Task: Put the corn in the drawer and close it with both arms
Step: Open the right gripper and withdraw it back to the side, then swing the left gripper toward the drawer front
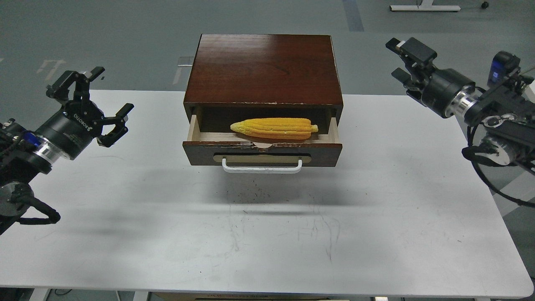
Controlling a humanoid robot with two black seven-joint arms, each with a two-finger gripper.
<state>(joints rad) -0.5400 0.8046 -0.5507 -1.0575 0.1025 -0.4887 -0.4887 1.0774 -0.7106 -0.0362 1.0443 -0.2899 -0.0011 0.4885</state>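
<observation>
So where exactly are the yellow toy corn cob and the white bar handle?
yellow toy corn cob [273,128], head view, middle of the cob.
white bar handle [262,169], head view, centre of the bar.

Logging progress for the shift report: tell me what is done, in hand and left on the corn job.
Done: the corn lies inside the open drawer. In hand: nothing; the left gripper and right gripper are both open, out to either side of the cabinet and touching nothing. Left: pushing the drawer shut, since its front stands pulled out from the cabinet.
</observation>
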